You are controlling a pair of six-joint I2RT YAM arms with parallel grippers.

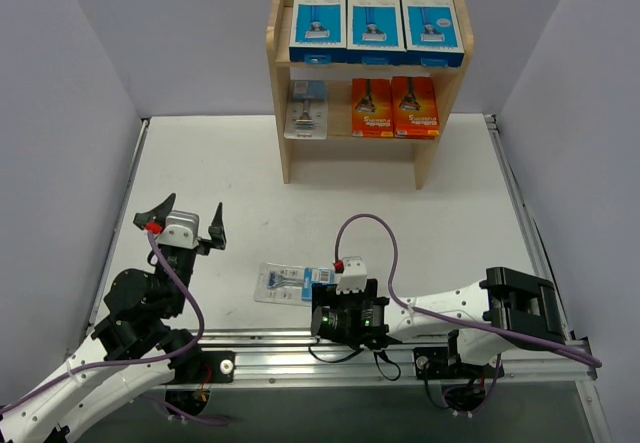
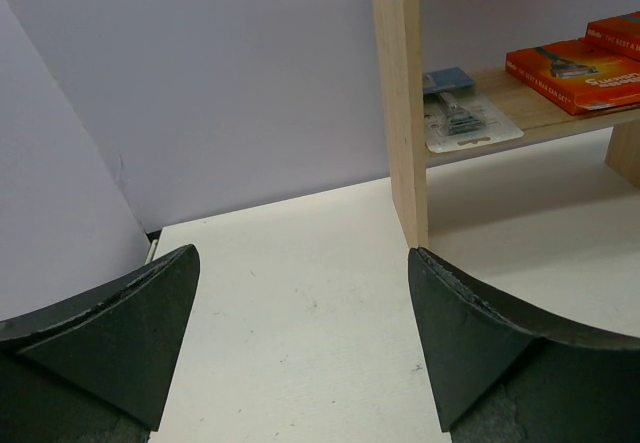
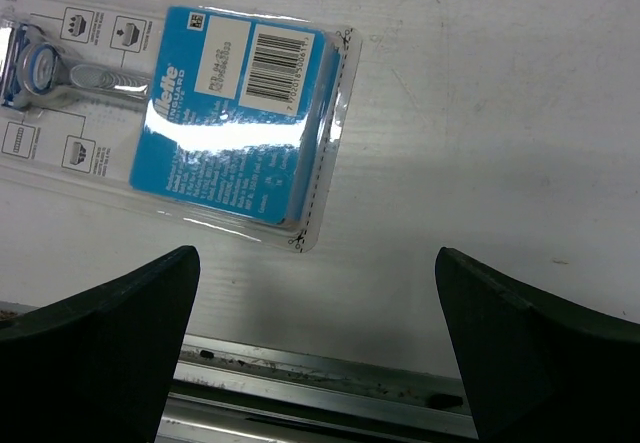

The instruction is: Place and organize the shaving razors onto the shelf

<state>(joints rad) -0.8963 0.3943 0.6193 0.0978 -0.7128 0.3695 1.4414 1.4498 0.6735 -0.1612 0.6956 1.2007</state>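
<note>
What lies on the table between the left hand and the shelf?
Nothing: only bare white table separates the left hand from the shelf. The top view shows this, and the left wrist view agrees.

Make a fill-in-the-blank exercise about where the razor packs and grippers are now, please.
1. On the shelf, the top tier holds ___ blue boxes.
2. The tier below holds two ___ boxes and one blister card.
3. A second card lies on the ___, near the right gripper.
4. The left gripper and the right gripper both have ___ jaws.

Missing words: three; orange; table; open.
</note>
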